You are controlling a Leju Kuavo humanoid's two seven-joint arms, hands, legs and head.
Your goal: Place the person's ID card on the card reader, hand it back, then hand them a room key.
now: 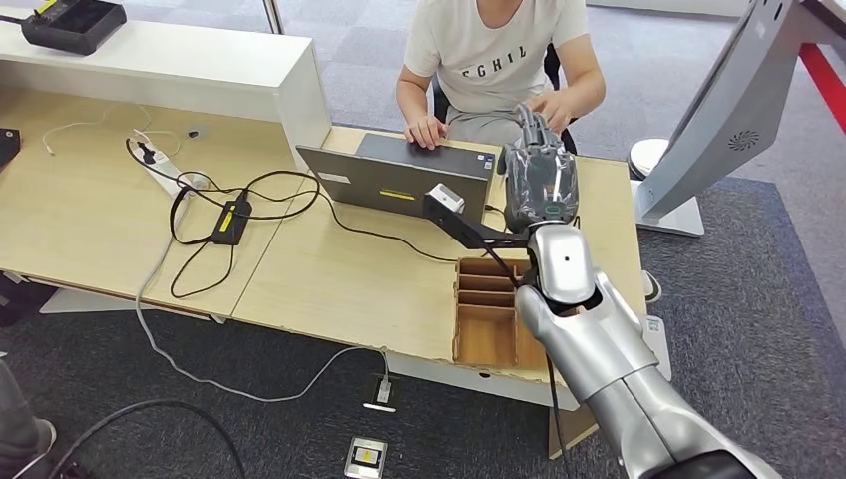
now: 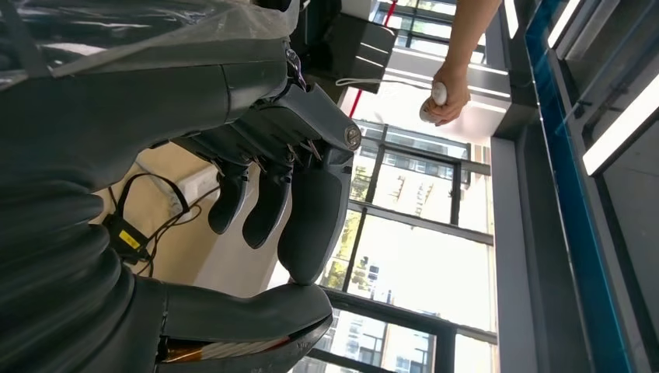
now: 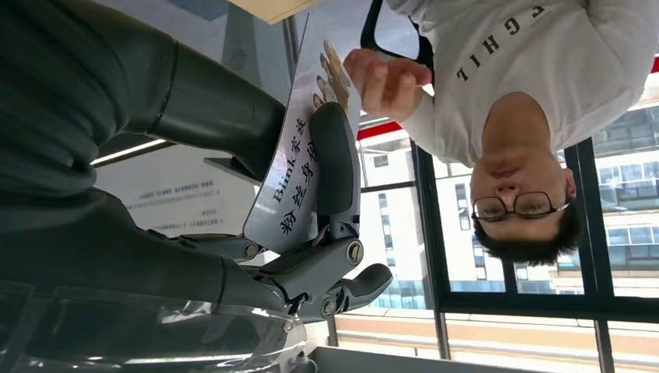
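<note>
Head view, left to right. At 10 o'clock a power strip (image 1: 165, 170) and a black adapter (image 1: 231, 220) are lying on the desk (image 1: 329, 279) with cables looping around them. At 12 o'clock a laptop (image 1: 399, 178) is sitting open toward the person (image 1: 494, 55), whose hand (image 1: 427, 130) is resting just behind its far edge. At 5 o'clock a wooden slotted box (image 1: 486, 309) is sitting on the near desk edge.

The right hand (image 1: 539, 170) is reaching up past the box toward the person. In the right wrist view the right hand (image 3: 311, 202) is pinching the card (image 3: 299, 175), thumb on one face and fingers behind. The person's hand (image 3: 388, 78) is touching the card's far end, so judging this as the hand-back or the first handover; cannot tell which.

The left hand (image 2: 272, 194) is showing in its own wrist view, fingers (image 2: 264, 210) curling partway above the thumb, nothing between them. Another person's hand (image 2: 443, 97) is gripping a small white object far off.

Handling judgement: the card is looking thin, stiff, light and glossy, so likely slippery. Best hold is a flat pinch on both faces near one short end, leaving the other end free for the person. Letting go too early risks a drop.
</note>
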